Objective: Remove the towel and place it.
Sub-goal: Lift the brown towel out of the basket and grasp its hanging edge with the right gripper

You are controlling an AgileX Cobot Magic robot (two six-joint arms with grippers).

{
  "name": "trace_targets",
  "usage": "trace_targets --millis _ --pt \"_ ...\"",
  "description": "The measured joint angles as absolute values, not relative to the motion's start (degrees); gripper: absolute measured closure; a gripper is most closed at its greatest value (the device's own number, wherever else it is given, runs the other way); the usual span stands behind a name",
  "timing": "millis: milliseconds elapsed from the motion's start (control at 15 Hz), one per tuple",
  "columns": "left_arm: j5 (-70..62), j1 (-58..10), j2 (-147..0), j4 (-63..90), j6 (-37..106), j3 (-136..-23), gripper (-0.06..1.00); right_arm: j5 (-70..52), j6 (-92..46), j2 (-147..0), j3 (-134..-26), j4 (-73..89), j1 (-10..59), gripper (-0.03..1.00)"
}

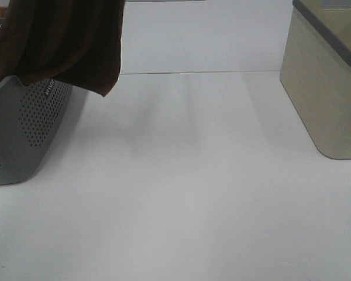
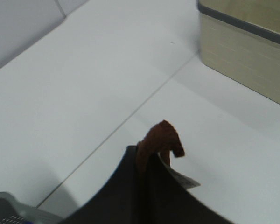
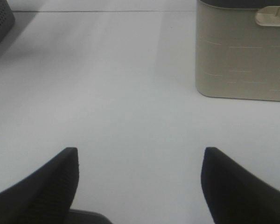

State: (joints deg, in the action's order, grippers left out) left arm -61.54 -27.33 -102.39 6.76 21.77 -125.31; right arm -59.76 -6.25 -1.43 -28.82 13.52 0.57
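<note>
Up in the upper left of the high view, the towel (image 1: 64,41) hangs dark brown and soft. Its low corner droops past the rim of the grey basket (image 1: 23,134). The frame edge cuts off its top, so its full shape is hard to see. The left gripper (image 2: 144,158) is pinched tight on a bunched bit of towel, with a small white tag (image 2: 184,179) just beside it. The right gripper (image 3: 141,156) is spread wide, holding nothing. Lots of white table (image 1: 193,193) shows between the basket and the beige bin (image 1: 327,99) at the right.

surface: white table (image 1: 193,193) (soft shadows) | back: pale wall (image 1: 205,35) | right: beige bin (image 1: 327,88), dark rim | left: grey perforated basket (image 1: 23,134)
</note>
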Motion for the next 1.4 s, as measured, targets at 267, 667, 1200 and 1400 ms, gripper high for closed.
trace_targets --millis 267,667,1200,1400 --pt "-62.22 -37.18 -102.39 7.28 22.80 -125.31 0.94 -57.12 -12.61 -13.06 -28.93 28.53 0.57 0.27" --pt "-55.06 -42.74 -102.39 9.57 22.80 -125.31 0.94 -55.92 -55.69 -38.85 -28.93 63.43 0.57 0.32" --pt "-49.56 -42.74 -102.39 14.78 22.80 -125.31 0.94 -50.42 -100.96 -67.95 -28.93 96.26 9.28 0.34" --pt "-49.56 -42.74 -102.39 15.07 22.80 -125.31 0.94 -42.23 -110.35 -75.86 -31.17 98.66 19.02 0.30"
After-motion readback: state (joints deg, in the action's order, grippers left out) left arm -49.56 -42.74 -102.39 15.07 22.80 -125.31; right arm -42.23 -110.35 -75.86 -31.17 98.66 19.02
